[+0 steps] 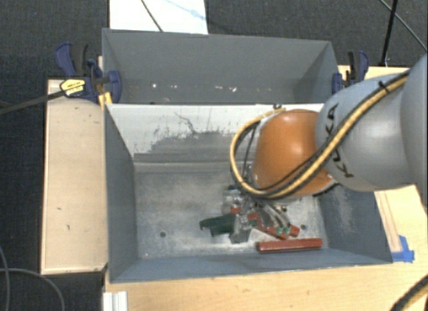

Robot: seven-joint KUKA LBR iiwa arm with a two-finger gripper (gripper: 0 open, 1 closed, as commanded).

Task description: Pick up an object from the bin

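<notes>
Camera view, looking down into grey metal bin (120, 189). Taken as landmark: flat red bar (289, 243), lying lengthwise on bin floor, close along near wall, toward R side. Reaching in from R, high above bar: silver arm (381, 136), w/ round orange cover (284, 146) at wrist and looped yellow-black cables (237, 162) hanging off cover's L edge. Down low, just behind and L of bar's L end: gripper (239, 229), at or just over floor, can't tell which. Clenched or released: can't tell, hidden under wrist and clutter. Just beyond gripper, further L from bar: dark green thing (215, 224), small, elongated, irregular in shape, lying flat on floor, R end touching or right beside gripper. Grasped or merely next to it: can't tell. Just behind bar, btw bar and cover: small heap (271, 226) of red and pale bits, tangled, single pieces hard to make out; front edge near bar, touching or apart not clear. Nearest to gripper of all: green thing on one side, heap on other. Well L of bar, past green thing: scuffed grey floor w/ pale specks. Far behind bar, on back wall: scratch marks and worn patch approx at ctr.
</notes>
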